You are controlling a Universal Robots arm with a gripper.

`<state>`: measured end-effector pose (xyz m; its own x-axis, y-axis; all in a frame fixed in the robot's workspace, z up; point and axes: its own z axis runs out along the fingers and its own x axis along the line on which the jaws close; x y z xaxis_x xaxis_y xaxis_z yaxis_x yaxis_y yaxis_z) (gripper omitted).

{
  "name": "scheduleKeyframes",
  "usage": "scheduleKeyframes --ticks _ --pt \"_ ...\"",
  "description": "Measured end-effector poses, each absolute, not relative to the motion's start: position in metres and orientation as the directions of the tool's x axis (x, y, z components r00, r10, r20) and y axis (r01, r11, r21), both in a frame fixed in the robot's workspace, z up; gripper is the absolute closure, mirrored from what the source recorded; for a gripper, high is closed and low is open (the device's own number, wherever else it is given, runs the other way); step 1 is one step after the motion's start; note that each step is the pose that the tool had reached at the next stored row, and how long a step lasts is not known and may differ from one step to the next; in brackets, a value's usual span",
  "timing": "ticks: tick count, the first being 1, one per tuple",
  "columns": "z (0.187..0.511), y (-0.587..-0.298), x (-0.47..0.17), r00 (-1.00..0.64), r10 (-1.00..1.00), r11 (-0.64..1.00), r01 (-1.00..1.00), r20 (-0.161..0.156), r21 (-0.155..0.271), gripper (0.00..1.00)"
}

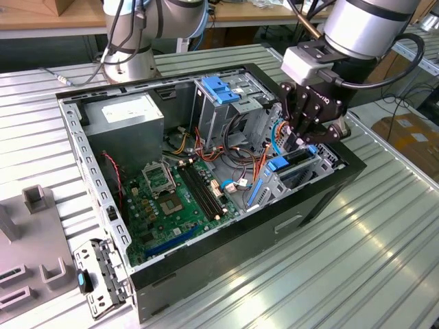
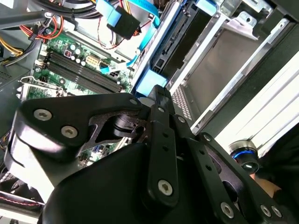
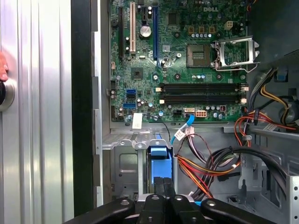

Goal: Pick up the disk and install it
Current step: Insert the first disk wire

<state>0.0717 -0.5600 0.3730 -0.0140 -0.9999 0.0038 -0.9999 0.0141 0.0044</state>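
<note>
The disk [image 1: 293, 163] lies in the lower drive cage at the front corner of the open computer case, on the exterior view's right. Its blue end tab [image 3: 159, 155] faces the motherboard, and blue side rails [image 2: 159, 35] run along its dark edge. My gripper [image 1: 300, 142] hangs directly over the cage. Its fingers [image 3: 163, 185] are shut together with nothing between them. The fingertips [image 2: 159, 92] sit right at the blue end tab, touching it or very close.
Inside the case [image 1: 226, 236] are the motherboard [image 1: 171, 199], a grey power supply [image 1: 127, 116], an upper cage with a blue latch [image 1: 219, 88] and loose cables [image 3: 210, 163]. A second arm's base [image 1: 130, 48] stands behind. A hand [image 3: 3, 65] rests on the slatted table.
</note>
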Motion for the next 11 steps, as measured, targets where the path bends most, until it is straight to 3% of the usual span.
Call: scheduleKeyframes --ticks 11 --pt "0.373 -0.56 0.0823 -0.014 -1.0 0.014 -1.0 0.004 0.004 0.89"
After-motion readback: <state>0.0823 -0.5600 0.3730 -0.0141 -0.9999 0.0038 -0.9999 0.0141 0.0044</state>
